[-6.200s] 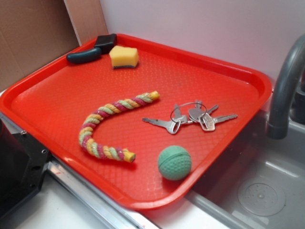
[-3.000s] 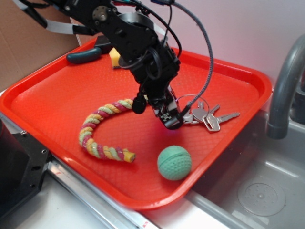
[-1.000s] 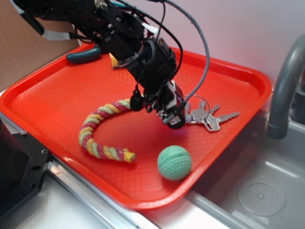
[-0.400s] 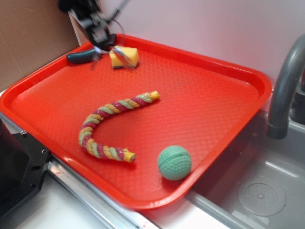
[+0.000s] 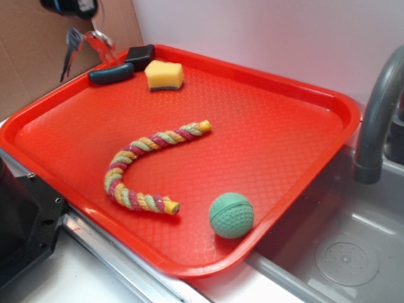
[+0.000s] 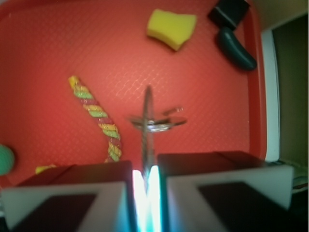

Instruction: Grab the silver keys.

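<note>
The silver keys (image 5: 74, 44) hang in the air at the top left of the exterior view, above the back left corner of the red tray (image 5: 328, 101). My gripper (image 5: 71, 7) is at the frame's top edge, mostly cut off, shut on them. In the wrist view the keys (image 6: 148, 121) dangle edge-on from between my closed fingers, with the gripper (image 6: 147, 166) high over the tray (image 6: 48, 38). The key ring shows below the fingers.
On the tray lie a multicoloured rope toy (image 5: 142, 167), a green ball (image 5: 231, 215), a yellow sponge (image 5: 164, 75) and a dark brush (image 5: 120, 66). A grey faucet (image 5: 375, 120) and sink (image 5: 344, 252) are at the right. Cardboard (image 5: 31, 57) stands behind left.
The gripper closed on the keys at the tray's right middle, lifted them off and swung up to the back left corner. The keys are off the tray and hang from it.
</note>
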### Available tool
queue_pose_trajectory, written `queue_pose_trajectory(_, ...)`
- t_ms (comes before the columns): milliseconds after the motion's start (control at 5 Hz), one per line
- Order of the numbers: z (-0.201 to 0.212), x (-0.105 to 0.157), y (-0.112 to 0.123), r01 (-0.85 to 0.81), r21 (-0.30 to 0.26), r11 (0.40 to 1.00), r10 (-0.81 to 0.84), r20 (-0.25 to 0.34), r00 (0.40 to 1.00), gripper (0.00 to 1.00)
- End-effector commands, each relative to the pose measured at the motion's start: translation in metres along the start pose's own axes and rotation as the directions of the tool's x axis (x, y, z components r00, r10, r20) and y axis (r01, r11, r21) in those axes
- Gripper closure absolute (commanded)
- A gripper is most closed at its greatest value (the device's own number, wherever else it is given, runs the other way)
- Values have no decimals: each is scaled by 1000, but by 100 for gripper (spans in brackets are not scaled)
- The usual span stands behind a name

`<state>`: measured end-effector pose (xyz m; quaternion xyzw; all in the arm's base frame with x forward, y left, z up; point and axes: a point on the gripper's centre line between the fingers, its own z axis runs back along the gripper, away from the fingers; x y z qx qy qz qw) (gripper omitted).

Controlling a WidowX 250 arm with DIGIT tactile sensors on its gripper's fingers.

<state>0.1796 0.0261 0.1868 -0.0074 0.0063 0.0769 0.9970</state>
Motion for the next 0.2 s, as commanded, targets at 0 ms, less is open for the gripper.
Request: queue_pose_trajectory(0, 50, 3, 7, 0, 64, 998, -9, 148, 989, 100)
